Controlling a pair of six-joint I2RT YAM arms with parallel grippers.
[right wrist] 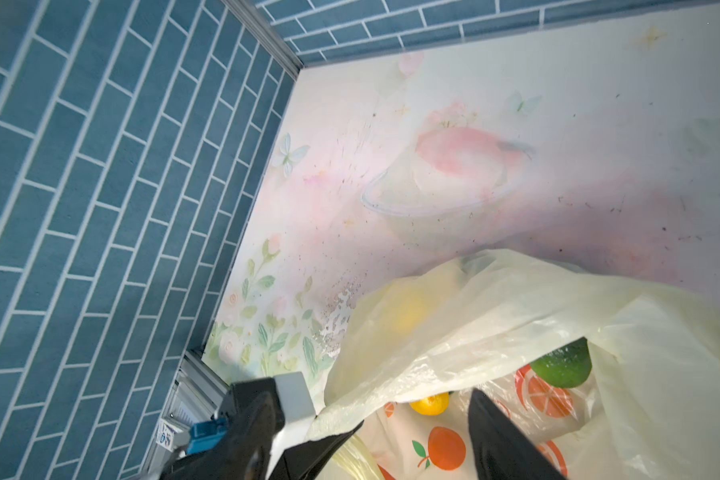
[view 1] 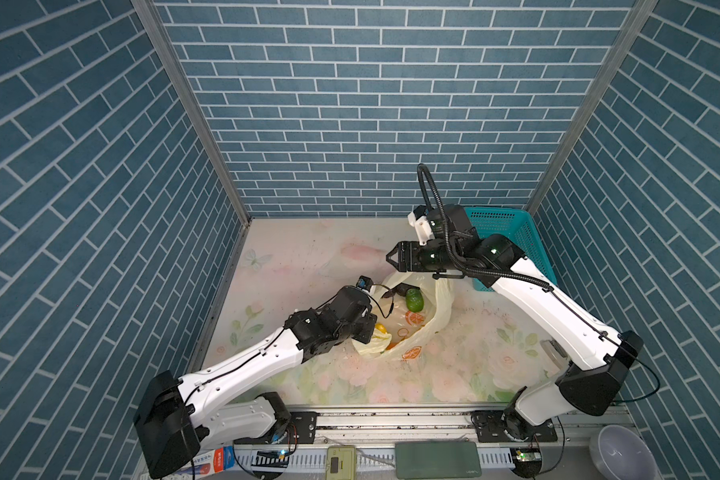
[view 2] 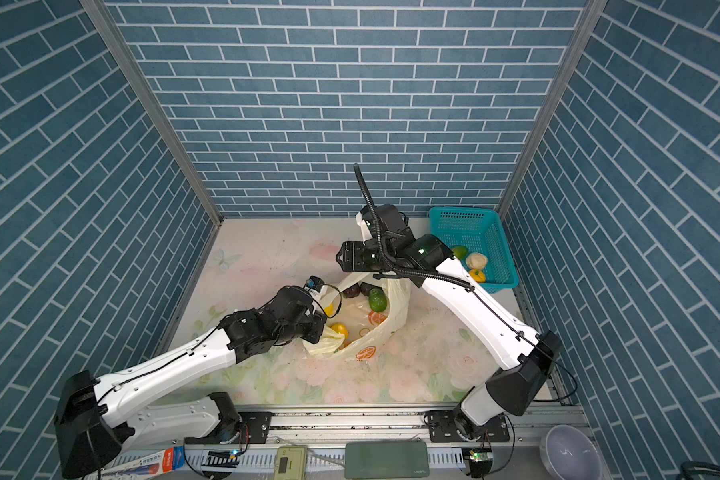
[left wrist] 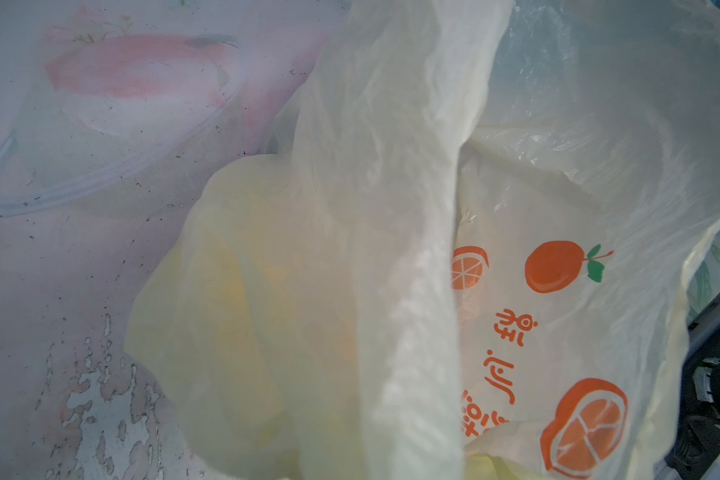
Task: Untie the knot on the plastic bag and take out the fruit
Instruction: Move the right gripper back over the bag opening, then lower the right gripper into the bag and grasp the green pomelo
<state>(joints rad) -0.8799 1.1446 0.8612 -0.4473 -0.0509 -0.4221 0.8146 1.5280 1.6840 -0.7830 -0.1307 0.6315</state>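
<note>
Bag [left wrist: 391,208] plastic, mid-table, fills the left wrist view; the left gripper [view 1: 366,334] is clamped on its rim (knot looks undone). The right gripper [right wrist: 416,440] hangs open over the mouth. Emptying seems the step; next, reach for the green fruit [view 1: 414,300] inside.

The left gripper [view 1: 370,332] hides under its wrist and the plastic bag [view 1: 443,301]; a lemon [right wrist: 408,309] shows dimly through plastic.

Floral tabletop [view 1: 454,374] — plastic bag [view 1: 412,332], teal basket [view 1: 512,232] on it.
</note>
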